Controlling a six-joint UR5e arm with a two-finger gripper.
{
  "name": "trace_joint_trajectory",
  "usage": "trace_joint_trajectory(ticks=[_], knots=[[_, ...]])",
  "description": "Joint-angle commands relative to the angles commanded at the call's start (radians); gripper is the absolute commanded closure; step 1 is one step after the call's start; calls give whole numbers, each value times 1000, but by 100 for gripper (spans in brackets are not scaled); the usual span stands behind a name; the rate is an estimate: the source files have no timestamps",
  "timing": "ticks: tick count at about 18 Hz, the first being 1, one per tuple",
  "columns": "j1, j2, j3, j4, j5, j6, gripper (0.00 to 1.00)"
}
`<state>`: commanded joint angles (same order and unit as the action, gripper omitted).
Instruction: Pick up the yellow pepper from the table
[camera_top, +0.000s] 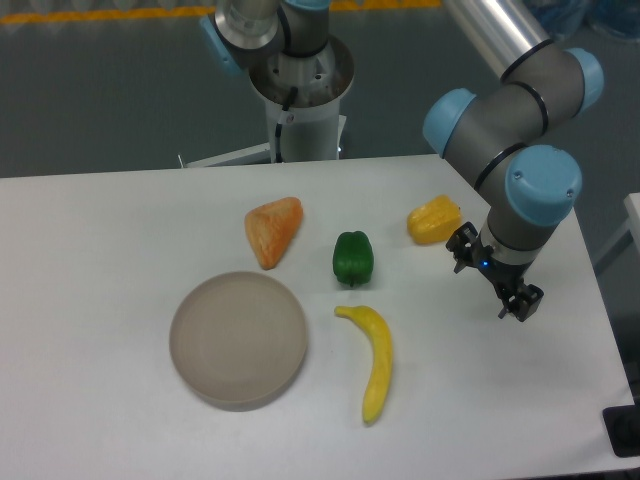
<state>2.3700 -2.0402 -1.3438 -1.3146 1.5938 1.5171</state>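
The yellow pepper (434, 220) is a small lumpy yellow-orange piece lying on the white table (100, 400) at the back right. My gripper (495, 272) hangs just to the right of it and a little nearer the camera, apart from it. Its two dark fingers (463, 246) are spread along a diagonal, and nothing is between them. The gripper is open and empty.
A green pepper (353, 257) sits left of the yellow pepper. An orange wedge (272, 230) lies further left. A yellow banana (373, 360) lies in front of the green pepper. A round grey bowl (238, 338) stands at front left. The table's right edge is close to the gripper.
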Motion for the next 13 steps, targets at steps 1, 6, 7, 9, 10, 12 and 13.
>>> trace_joint_trajectory(ticks=[1, 6, 7, 9, 10, 12, 13], knots=[[0, 0, 0, 0, 2, 0, 0], [6, 11, -15, 0, 8, 6, 0], [17, 14, -20, -3, 9, 29, 0], [25, 40, -61, 3, 15, 121, 0], [35, 55, -87, 5, 17, 142, 0], [57, 87, -150, 12, 18, 176, 0], [70, 107, -172, 12, 18, 207, 0]])
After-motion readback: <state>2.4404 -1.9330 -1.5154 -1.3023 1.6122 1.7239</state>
